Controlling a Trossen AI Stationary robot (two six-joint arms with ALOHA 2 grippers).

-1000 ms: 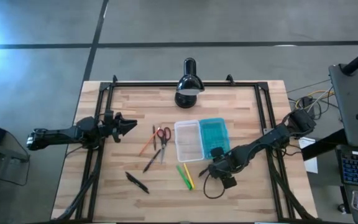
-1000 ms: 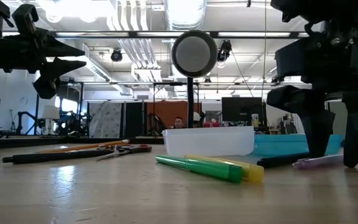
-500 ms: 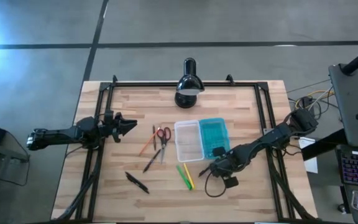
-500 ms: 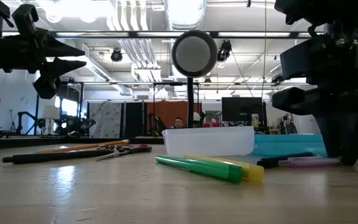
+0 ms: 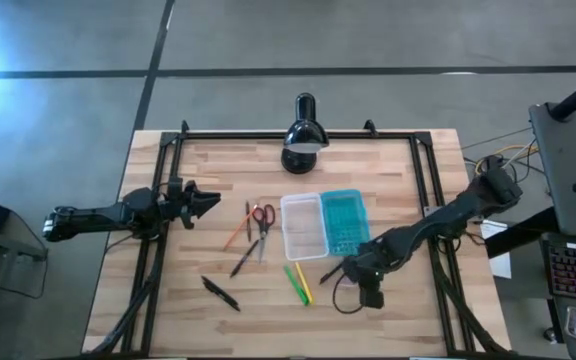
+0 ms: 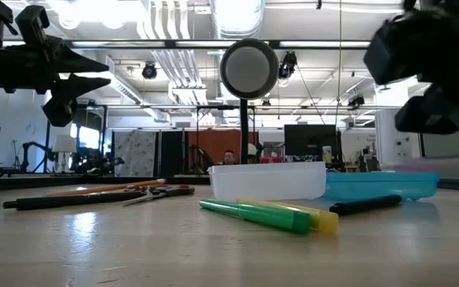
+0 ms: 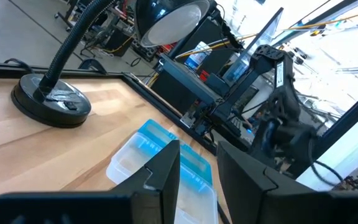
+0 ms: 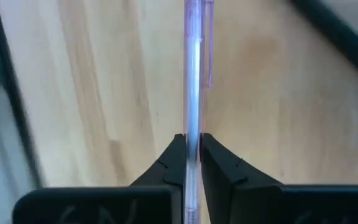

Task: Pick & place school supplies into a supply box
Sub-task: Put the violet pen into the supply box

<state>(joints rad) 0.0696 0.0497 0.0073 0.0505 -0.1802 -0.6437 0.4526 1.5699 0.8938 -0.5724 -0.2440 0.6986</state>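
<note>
- Step in hand, as judged: the right gripper (image 8: 192, 152) has its jaws closed narrowly on a thin translucent lilac pen (image 8: 193, 68), held above the wooden counter (image 5: 388, 180) towards the near right corner, just beside the supply box.
- Supply box (image 5: 325, 224): a clear plastic tray with its hinged teal ribbed lid laid open flat, at mid-counter, right of centre. The tray appears empty.
- Next move, as judged: carry the pen over the clear tray, align it lengthwise, lower, then release.
- Left gripper (image 5: 206, 202): idle, raised above the left edge, jaws a narrow gap apart, holding nothing.
- Remaining supplies on the counter: small red-handled scissors (image 5: 262, 214), green marker (image 5: 294, 284) and yellow marker (image 5: 304, 283) side by side, black pen (image 5: 220, 292) towards the near edge.
- Surface: pale wood planks, a black desk lamp (image 5: 303, 135) at the far edge.
- Room: open workshop hall with ceiling lights and monitors beyond.
</note>
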